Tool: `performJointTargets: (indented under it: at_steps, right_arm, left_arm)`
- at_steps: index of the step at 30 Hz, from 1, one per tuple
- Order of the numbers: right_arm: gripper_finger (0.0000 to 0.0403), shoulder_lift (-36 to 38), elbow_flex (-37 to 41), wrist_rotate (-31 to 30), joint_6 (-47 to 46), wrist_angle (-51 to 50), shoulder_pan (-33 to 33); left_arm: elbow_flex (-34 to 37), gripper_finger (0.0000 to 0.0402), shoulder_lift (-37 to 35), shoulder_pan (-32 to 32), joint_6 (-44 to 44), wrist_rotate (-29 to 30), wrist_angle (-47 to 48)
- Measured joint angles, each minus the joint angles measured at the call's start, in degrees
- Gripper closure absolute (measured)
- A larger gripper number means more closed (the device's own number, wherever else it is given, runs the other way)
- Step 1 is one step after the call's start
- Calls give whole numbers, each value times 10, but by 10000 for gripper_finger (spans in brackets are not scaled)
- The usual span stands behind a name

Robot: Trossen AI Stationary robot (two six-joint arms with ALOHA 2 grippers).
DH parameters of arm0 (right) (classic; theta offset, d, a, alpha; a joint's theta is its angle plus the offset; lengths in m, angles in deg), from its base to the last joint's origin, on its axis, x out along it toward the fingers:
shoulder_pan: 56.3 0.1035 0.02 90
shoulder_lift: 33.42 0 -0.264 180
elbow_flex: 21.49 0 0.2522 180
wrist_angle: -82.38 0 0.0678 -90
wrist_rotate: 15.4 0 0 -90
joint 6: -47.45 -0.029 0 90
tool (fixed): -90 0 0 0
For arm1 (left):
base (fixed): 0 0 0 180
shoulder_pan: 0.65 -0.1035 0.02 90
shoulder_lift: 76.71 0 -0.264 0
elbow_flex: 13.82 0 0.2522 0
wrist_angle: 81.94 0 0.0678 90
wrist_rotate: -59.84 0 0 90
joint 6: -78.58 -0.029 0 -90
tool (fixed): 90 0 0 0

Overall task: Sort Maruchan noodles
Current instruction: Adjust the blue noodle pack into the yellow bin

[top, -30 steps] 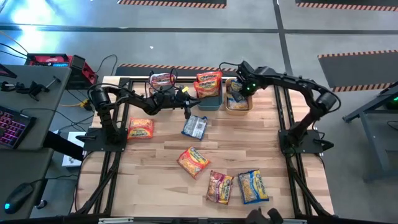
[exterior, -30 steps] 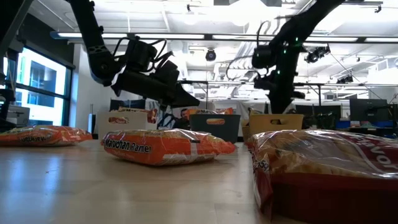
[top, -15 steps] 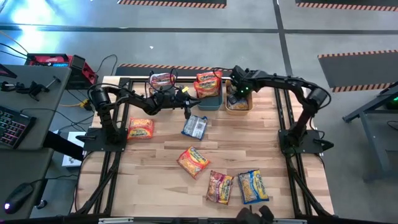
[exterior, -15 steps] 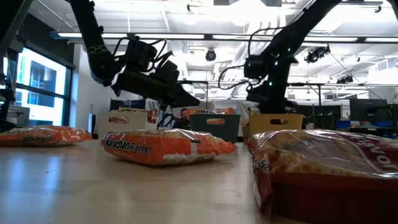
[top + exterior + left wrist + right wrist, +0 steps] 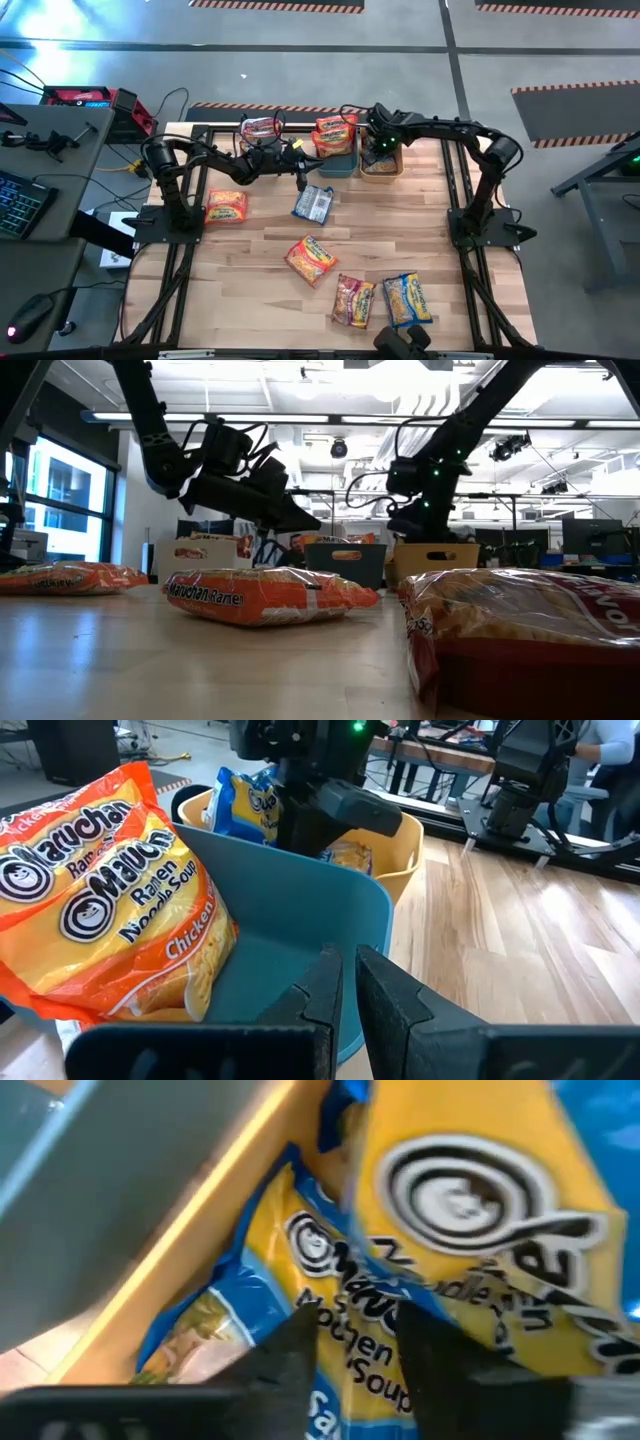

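Maruchan noodle packets lie loose on the table: an orange one (image 5: pixel 226 207), a blue one (image 5: pixel 314 204), another orange (image 5: pixel 311 258), a pink-red one (image 5: pixel 353 300) and a blue-and-yellow one (image 5: pixel 407 298). My left gripper (image 5: pixel 348 982) hovers shut, holding nothing, just before the teal bin (image 5: pixel 300 910), which holds orange packets (image 5: pixel 110 900). My right gripper (image 5: pixel 360 1345) points down into the yellow bin (image 5: pixel 385 172). Its fingers stand apart over the blue-and-yellow packets (image 5: pixel 250 1300) lying there. Another such packet (image 5: pixel 480 1210) stands beside it. My right gripper has its fingertips (image 5: pixel 295 1345) down among the blue-and-yellow packets in the yellow bin. I cannot tell whether they touch a packet.
A white bin (image 5: pixel 260 128) with a pink-red packet stands at the far edge, left of the teal bin (image 5: pixel 337 165). Black frame rails run along the table's left and right sides. A desk with a keyboard stands beyond the left edge.
My right gripper has come down from above the yellow bin into it and has shifted a little toward the table's left.
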Motion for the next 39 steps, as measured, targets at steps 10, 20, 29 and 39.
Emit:
performJointTargets:
  at_steps: [10, 20, 29, 39]
  right_arm:
    - [400, 15, 3, 10, 40, 6, 9]
    - [403, 106, 7, -7, 59, -22, 45]
    - [382, 97, 5, 24, 88, 19, 44]
    - [221, 8, 3, 48, 232, 78, 7]
  left_arm:
    - [0, 381, 0, 0, 0, 0, 0]
    - [0, 381, 0, 0, 15, 0, 0]
    - [-6, 380, 0, 0, 35, -29, 1]
    - [-13, 346, 0, 0, 35, -41, 11]
